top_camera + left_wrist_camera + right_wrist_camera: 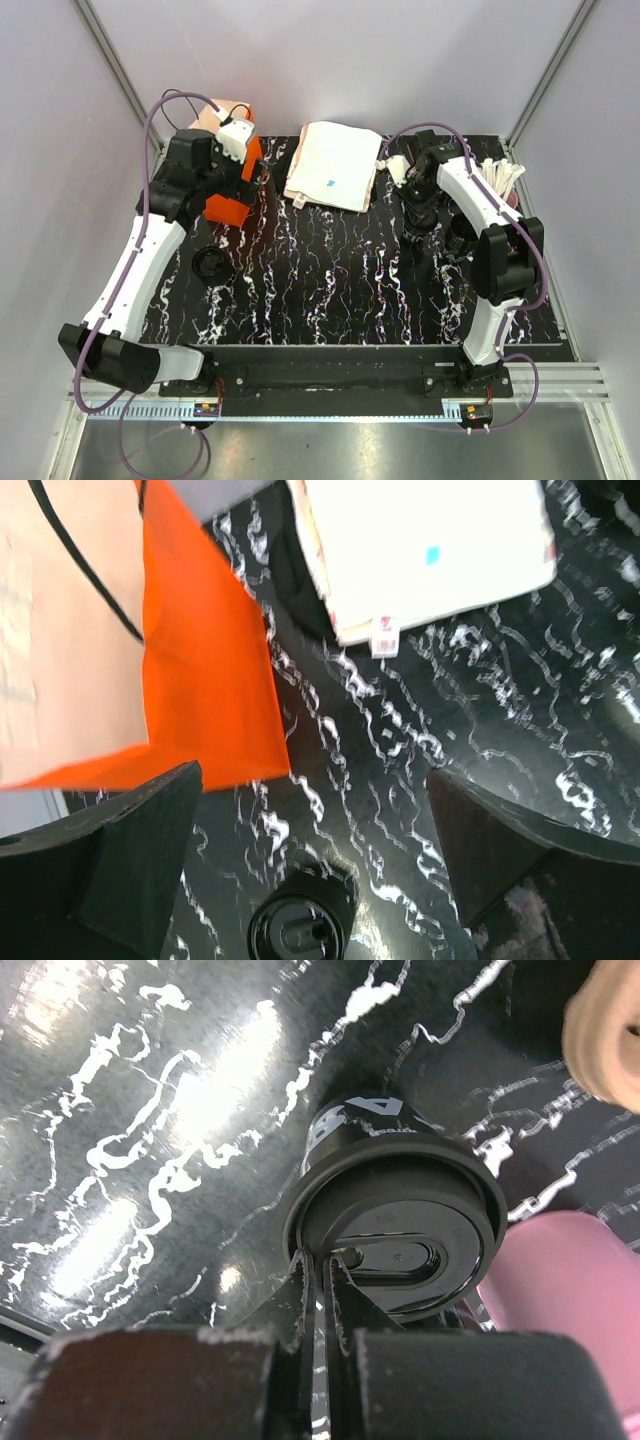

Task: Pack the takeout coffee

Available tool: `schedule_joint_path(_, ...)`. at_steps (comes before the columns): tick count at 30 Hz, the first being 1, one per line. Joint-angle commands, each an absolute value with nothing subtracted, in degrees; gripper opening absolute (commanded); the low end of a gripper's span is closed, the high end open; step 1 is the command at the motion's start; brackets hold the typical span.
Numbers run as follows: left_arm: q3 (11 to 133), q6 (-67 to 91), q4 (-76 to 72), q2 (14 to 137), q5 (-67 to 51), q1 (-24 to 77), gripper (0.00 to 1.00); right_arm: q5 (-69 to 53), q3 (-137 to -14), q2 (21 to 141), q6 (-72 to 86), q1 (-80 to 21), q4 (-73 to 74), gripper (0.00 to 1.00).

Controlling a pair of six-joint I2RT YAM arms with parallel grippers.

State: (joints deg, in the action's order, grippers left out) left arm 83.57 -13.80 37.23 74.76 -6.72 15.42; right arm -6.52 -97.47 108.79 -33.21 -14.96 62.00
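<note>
The takeout coffee (395,1225) is a small black cup with a black lid, standing on the marbled table at the right (457,238). My right gripper (325,1265) is shut on the left rim of its lid, the two fingers together with nothing between them; it also shows in the top view (428,232). My left gripper (310,850) is open and empty, held above the table beside the orange paper bag (200,660) at the back left (235,185). In the top view the left gripper (255,182) sits at the bag's right side.
A small black cup with a black lid (300,930) (213,264) stands on the table below the left gripper. A pink cup of white sticks (505,185) stands right beside the coffee (560,1280). A white folded bag (333,165) lies at the back centre.
</note>
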Motion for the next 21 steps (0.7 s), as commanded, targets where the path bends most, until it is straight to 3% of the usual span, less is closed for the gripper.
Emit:
schedule_joint_path(1,81.74,-14.24,36.48,73.48,-2.73,14.94,0.99,-3.08,-101.86,109.77,-33.40,-14.77,64.59,0.00)
schedule_joint_path(18,79.81,-14.06,35.33,72.42,-1.67,14.59,0.99,-2.37,-102.57,112.94,-34.54,-14.85,66.53,0.01)
schedule_joint_path(21,80.07,-14.24,35.33,72.42,-1.67,14.59,0.99,-2.20,-102.39,112.68,-34.63,-14.85,66.53,0.13)
